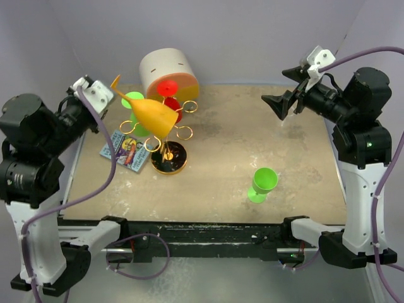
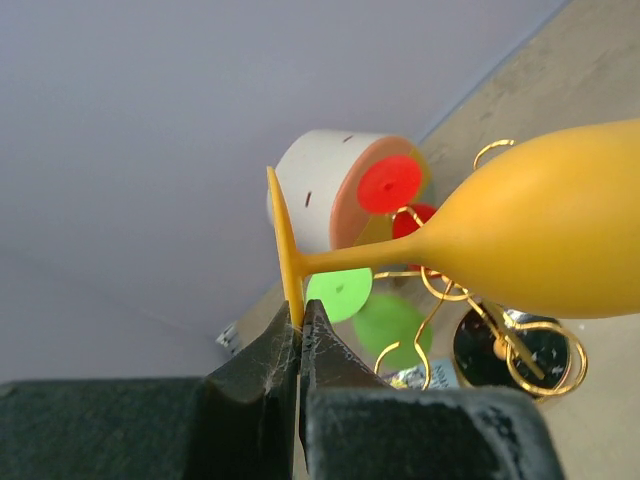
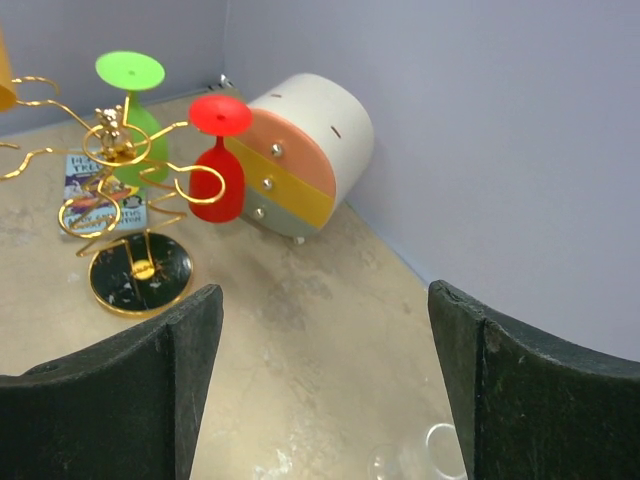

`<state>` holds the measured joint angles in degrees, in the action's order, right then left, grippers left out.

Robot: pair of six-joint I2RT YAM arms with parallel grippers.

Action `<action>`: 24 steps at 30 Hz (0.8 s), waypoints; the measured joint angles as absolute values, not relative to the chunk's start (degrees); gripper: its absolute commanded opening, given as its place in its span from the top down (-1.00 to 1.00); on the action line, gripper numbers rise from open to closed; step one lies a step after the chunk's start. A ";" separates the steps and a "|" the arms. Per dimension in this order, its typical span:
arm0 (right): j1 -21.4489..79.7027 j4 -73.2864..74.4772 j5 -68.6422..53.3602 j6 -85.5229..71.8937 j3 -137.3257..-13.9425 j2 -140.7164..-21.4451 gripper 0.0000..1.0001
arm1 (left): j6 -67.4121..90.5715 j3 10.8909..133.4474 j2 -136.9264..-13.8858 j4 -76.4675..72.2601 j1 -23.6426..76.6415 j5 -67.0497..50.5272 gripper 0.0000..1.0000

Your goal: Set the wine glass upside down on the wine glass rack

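At the table's left, my left gripper [image 2: 300, 318] pinches the foot rim of the orange wine glass [image 2: 540, 240]. Its stem slants steeply, with the bowl pointing down over the wine glass rack [image 1: 169, 159] just below. Far right, my right gripper [image 3: 322, 300] hangs wide open, well apart. I judge the left arm must tip the bowl straight down.

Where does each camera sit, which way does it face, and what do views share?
Top external: above and behind the bases, looking down at the table; left arm and right arm show.
Left wrist: looks along the left fingers, shut on the foot of the orange wine glass, toward the wine glass rack.
Right wrist: looks between the open right fingers across the table.
Shared: all three show the rack and the cream-and-orange cylinder.
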<state>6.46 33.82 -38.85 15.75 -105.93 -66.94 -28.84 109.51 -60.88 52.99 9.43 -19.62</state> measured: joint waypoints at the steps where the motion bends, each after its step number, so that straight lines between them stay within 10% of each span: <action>1: 6.26 34.13 -38.48 16.12 -105.34 -66.72 -0.73 | -30.39 109.51 -59.86 54.52 8.60 -18.94 1.00; 24: 6.02 41.32 -25.89 16.36 -95.57 -62.24 -1.00 | -37.23 106.43 -52.60 64.07 -12.38 8.75 1.00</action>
